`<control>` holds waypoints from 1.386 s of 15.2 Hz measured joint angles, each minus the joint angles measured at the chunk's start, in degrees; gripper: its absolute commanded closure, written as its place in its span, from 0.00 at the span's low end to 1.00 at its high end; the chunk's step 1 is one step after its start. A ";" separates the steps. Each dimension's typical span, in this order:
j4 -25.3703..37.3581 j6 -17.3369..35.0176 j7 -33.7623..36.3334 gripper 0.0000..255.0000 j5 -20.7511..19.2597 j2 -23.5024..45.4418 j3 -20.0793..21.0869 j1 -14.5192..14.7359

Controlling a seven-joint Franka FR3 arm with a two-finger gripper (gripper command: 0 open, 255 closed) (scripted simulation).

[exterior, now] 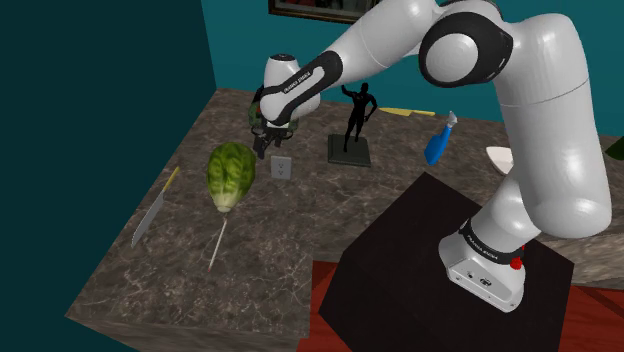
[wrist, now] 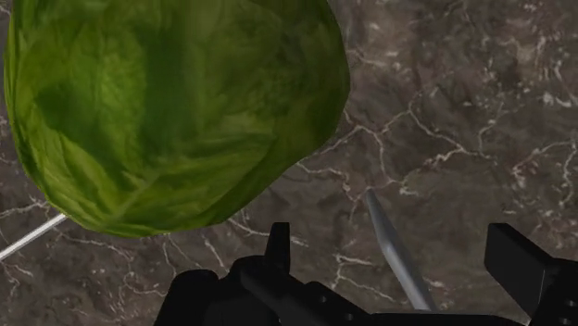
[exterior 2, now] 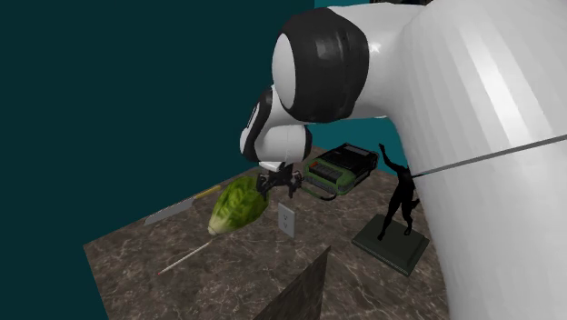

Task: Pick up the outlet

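From the left in the shoulder view: knife (exterior: pixel 150 215) lying along the left edge of the marble counter (exterior: pixel 140 280); next a thin pale stick (exterior: pixel 216 245) and a green lettuce head (exterior: pixel 230 172); just right of that, gripper (exterior: pixel 262 140) hovering low, fingers (wrist: pixel 278 243) spread apart and clamped on nothing; close beside and just below, outlet (exterior: pixel 281 167), a small pale plate toward the far side, between lettuce head and black figurine (exterior: pixel 355 120). Appears to stand on edge, face turned to the near side, long axis roughly upright; probably light, stiff and smooth, so slippery and easily tipped; best pinched across the thin thickness near the top edge, one finger on each flat face.
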 measured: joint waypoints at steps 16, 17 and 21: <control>1.51 2.60 -0.17 1.00 0.98 4.02 0.05 -0.14; 1.41 2.66 -0.19 1.00 0.99 3.97 0.05 -0.15; 0.77 1.46 -0.08 1.00 0.85 2.19 -0.24 0.00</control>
